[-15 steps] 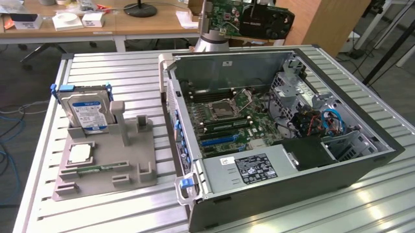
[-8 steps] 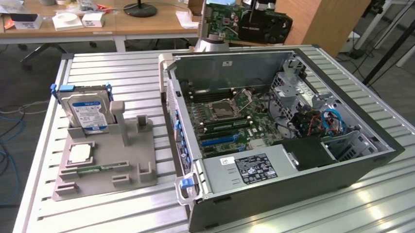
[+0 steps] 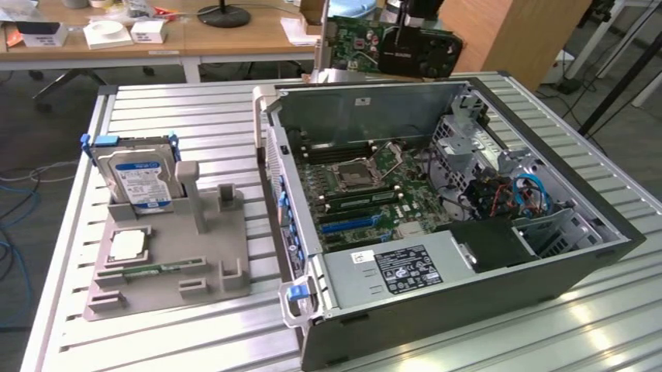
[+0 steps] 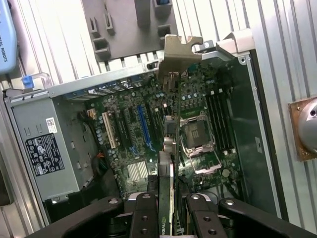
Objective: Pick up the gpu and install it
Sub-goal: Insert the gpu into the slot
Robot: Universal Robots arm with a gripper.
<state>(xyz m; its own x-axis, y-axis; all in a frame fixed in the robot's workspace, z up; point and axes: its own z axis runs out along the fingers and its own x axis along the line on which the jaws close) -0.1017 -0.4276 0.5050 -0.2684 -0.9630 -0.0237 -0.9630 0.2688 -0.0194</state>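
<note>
"Green circuit board, black cooler face, silver end bracket (image 4: 181, 49): item one, the gpu (image 3: 357, 35)," the lister reads. "Location?"

"Between the fingers (image 4: 144, 217) of the claw (image 4: 171, 220), which is clenched across the card's two faces. The bracket sits at the end away from the claw. The card is held in the air, clear of the open computer case (image 3: 605, 256). The motherboard (image 4: 143, 148) lies below the claw, and the card is not touching it."

"Handling?"

"Judged light and stiff, but fragile. The board will not flex to forgive a knock, and the small parts and the contact edge would likely suffer under pressure. The best hold is probably the present one, with flat pads on the faces near the cooler body and away from the contacts."

"Other stock?"

"Item two is a grey fixture (image 3: 222, 271), well apart from the claw and beside the case. It carries a hard drive (image 3: 139, 178) and a memory stick (image 3: 155, 270), neither touched."
</note>
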